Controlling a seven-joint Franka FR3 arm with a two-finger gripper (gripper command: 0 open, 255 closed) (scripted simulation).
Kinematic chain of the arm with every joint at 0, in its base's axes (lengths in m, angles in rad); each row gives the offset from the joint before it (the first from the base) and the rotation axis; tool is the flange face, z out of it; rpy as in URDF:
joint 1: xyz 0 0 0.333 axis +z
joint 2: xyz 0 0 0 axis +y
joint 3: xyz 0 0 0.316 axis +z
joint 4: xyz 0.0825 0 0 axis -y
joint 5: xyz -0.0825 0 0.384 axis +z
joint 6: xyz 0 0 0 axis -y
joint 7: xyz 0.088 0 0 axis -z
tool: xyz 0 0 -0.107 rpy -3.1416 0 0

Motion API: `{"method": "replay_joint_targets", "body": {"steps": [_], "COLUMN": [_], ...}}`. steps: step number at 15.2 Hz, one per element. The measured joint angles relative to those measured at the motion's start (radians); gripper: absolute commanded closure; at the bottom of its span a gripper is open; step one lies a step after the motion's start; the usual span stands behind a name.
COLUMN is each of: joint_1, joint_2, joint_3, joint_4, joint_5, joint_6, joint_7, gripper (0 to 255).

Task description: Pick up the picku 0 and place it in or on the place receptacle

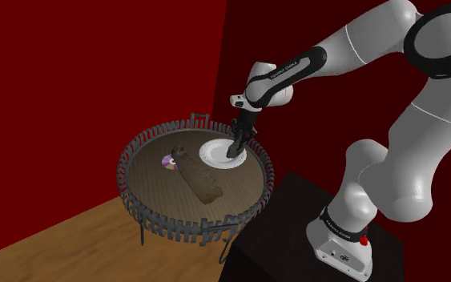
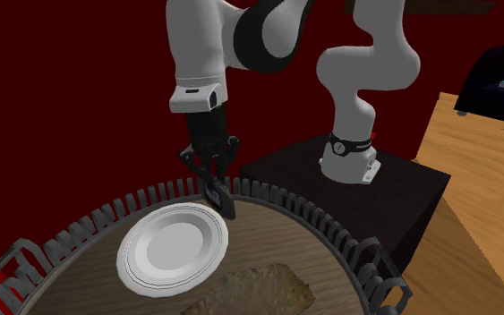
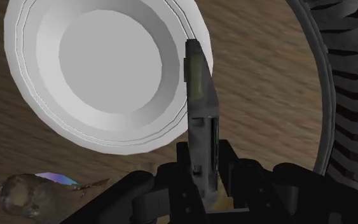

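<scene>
The gripper (image 1: pixel 235 147) hangs low over the round table (image 1: pixel 129 172), by the edge nearest the stand (image 1: pixel 295 220). Its two black fingers are clamped on a thin dark slab (image 3: pixel 199 95). The wrist view makes this plain: the slab stands edge-on between the fingers, with its far end over the rim of the white plate (image 3: pixel 107 63). From the shoulder view I see just a dark hand over the plate (image 1: pixel 214 152).

In the second exterior view the gripper (image 2: pixel 212 179) points down with the slab (image 2: pixel 225 203) reaching to the plate's (image 2: pixel 133 259) rim on the side toward the arm. I cannot tell whether it touches.

The shoulder view takes in the whole wooden top, ringed by a dark picket-like rim. A long brown lumpy thing (image 1: pixel 199 180) lies beside the plate, and a small shiny disc (image 1: pixel 168 162) is at its far end. The second exterior view catches the lump (image 2: pixel 259 291) near the plate. In the wrist view the disc (image 3: pixel 53 179) peeks out beside a brown blob (image 3: pixel 18 194).
</scene>
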State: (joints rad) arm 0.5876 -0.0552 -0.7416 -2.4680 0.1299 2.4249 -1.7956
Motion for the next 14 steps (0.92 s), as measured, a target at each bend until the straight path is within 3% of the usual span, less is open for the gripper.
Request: {"method": "replay_joint_targets", "body": {"steps": [5, 7, 14], "joint_1": [-0.031, -0.056, -0.106], "joint_2": [0.197, 0.252, 0.36], "joint_3": [-0.016, -0.013, 0.026], "joint_4": [0.23, 0.312, 0.342], "joint_5": [0.17, 0.207, 0.31], "joint_6": [-0.11, -0.159, -0.122], "joint_7": [-0.151, -0.183, -0.268], "gripper": [255, 255, 255]}}
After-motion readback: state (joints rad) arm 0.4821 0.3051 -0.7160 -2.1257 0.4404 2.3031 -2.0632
